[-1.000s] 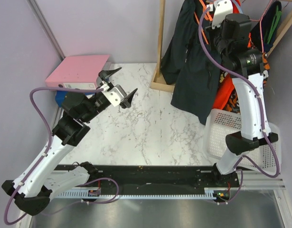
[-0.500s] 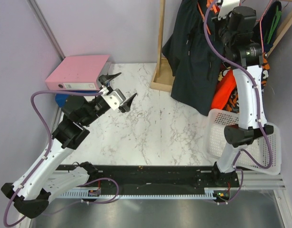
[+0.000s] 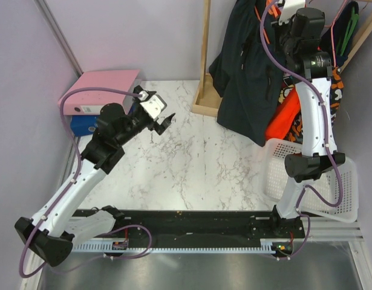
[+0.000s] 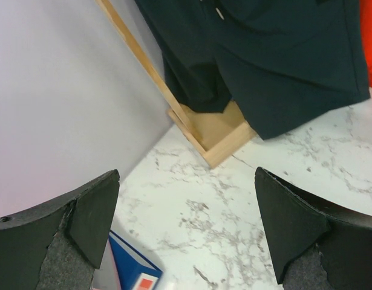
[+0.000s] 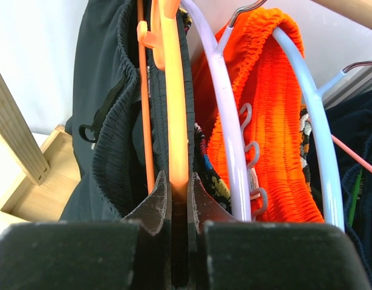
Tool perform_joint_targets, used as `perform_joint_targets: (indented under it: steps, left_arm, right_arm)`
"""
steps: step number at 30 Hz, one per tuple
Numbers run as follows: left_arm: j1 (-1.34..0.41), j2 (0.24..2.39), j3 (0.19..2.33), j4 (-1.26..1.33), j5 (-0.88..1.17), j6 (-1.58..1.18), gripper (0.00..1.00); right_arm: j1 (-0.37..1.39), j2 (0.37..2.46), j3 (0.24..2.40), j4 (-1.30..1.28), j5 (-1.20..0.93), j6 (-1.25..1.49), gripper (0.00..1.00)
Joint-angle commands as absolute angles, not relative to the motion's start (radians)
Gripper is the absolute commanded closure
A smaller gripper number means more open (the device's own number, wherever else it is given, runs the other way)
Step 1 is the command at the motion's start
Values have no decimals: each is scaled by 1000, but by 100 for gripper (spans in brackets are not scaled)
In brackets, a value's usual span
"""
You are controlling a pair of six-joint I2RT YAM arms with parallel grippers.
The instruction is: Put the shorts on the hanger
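Evidently late stage: shorts (image 5: 110, 127) appear already draped over hanger (image 5: 173, 90). Left tool (image 4: 186, 202) spread wide, empty, over tabletop (image 3: 198, 157), well apart from shorts. Farther back, right tool (image 5: 178, 181) clenched on hanger bar, up at wooden rack (image 3: 205, 54). Shorts hang just beside its fingers, left of orange garment (image 5: 264, 109). Next likely: seat hook on rail, check it holds, then release.

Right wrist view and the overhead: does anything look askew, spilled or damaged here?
Nothing is spilled or damaged. One oddity: the black fabric shorts hang bunched to one side of the thin orange hanger, waistband gathered beside it rather than spread, so the hems sit uneven. The right hand is shut on that hanger.
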State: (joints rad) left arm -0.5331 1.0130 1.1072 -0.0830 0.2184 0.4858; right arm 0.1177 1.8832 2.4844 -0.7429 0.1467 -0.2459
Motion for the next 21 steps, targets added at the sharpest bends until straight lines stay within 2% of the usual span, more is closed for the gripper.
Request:
perform_joint_targets:
  steps: [1,11,21]
  left_arm:
    - [-528,1028,1149,-106,297,376,1]
    - [-528,1022,1137,-138,296,373,1]
    - [-528,1020,1121,-147,301,373,1]
  right_arm:
    - [104,1894,2523,-617,167,-224,100]
    - [87,1918,2507,-606,141,-216,100]
    - [89,1784,2385,-635,90,-219,100]
